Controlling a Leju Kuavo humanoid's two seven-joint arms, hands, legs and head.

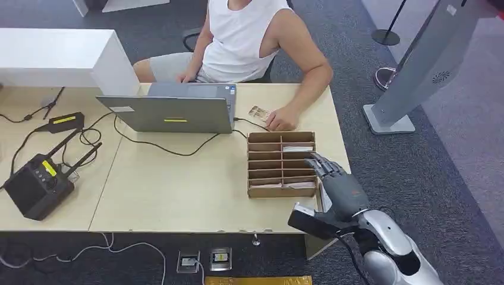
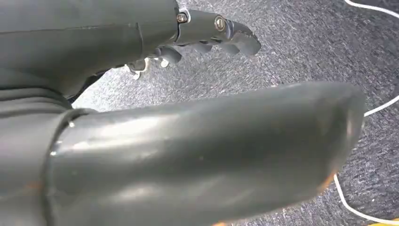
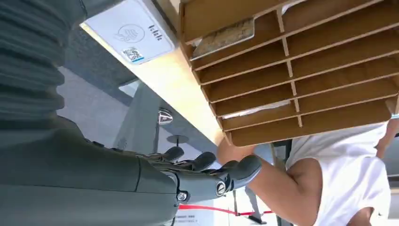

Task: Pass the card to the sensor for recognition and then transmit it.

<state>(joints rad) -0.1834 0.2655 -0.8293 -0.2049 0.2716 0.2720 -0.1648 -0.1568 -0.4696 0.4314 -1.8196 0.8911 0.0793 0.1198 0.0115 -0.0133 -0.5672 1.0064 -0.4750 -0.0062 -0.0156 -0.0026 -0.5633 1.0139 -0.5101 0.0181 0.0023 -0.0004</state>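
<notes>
My right hand (image 1: 334, 176) hovers at the right edge of a brown cardboard slot organizer (image 1: 255, 163) on the table, fingers spread and nothing in it. Its dark fingers (image 3: 221, 172) stretch out beside the organizer (image 3: 329, 70) in the right wrist view. Cards lie in some slots: a white one (image 1: 297, 149) near the back and a patterned one (image 3: 226, 37). A white card sensor (image 3: 131, 33) lies flat on the table next to the organizer. Another patterned card (image 1: 258, 113) rests by a person's hand (image 1: 282, 122). My left hand (image 2: 197, 141) hangs over grey carpet, holding nothing.
A person sits behind the table with a grey laptop (image 1: 172, 113) in front of them. A black device with antennas (image 1: 38, 181), a power adapter (image 1: 65, 123) and cables lie on the left. A white box (image 1: 59, 56) stands at back left, a grey kiosk (image 1: 416, 65) right of the table.
</notes>
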